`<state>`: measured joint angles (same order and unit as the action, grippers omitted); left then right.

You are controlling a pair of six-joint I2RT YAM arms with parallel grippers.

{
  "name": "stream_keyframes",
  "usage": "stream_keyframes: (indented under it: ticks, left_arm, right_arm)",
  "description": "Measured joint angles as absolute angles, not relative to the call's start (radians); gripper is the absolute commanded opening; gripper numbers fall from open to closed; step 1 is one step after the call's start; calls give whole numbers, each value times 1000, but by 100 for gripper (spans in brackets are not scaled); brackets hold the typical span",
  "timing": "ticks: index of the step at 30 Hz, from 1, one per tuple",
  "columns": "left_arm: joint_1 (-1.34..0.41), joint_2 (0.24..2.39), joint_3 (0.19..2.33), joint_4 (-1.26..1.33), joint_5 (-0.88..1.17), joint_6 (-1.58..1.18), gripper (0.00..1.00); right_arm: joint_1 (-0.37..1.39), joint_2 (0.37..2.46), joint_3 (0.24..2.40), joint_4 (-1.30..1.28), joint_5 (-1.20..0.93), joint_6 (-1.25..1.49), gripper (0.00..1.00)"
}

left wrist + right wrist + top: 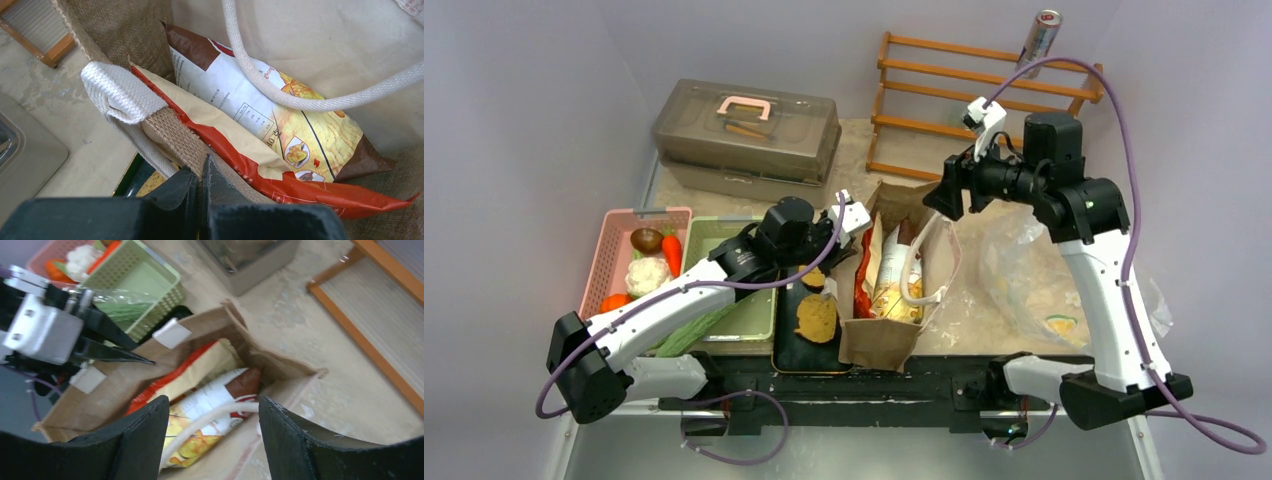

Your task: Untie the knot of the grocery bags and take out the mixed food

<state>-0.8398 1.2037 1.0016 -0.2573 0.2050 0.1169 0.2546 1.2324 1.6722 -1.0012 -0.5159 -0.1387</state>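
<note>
Cauliflower (pixel 646 275), a carrot (pixel 672 255), a dark mushroom (pixel 646 239) and a tomato (pixel 614 301) lie in the pink basket (pixel 602 262) at the far left of the table (pixel 984 310). Next to it is a green basket (pixel 759 300). A long cucumber (pixel 686 338) pokes out from under the left arm (pixel 664 300) there. Behind the baskets sits a grey case (pixel 749 130) with its lid on. Just right of the green basket is a black tray (pixel 789 352) with two pieces of toast (pixel 816 318) on it.

The left gripper (pixel 202 170) reaches over the tray. Its two fingers are pressed tight together and pinch the left rim of the burlap bag (pixel 879 350). The burlap bag stands in the middle of the table, just beside the tray, with its mouth open. Inside it are two snack packs side by side, a red packet (pixel 225 145) on the left and a yellow packet (pixel 260 110) on the right. A white handle (pixel 912 270) droops into the bag over them.

The right gripper (pixel 212 405) hangs over the back of the bag. Its fingers are partly open and hold nothing. The handle shows in the gap below them.

Right of the burlap bag, the plastic bag (pixel 1024 270) lies crinkly on the table. At the back is a wooden rack (pixel 984 100), with a silver can (pixel 1041 35) leaning at its top right corner.
</note>
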Motion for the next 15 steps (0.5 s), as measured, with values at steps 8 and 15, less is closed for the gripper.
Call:
stream_keyframes:
  ticks: [8, 15]
  left_arm:
    - [-841, 1204, 1001, -233, 206, 62, 0]
    - [-841, 1204, 997, -221, 205, 41, 0]
  right_arm:
    - [387, 1213, 1375, -808, -571, 87, 67]
    - [501, 1220, 1122, -627, -408, 313, 71]
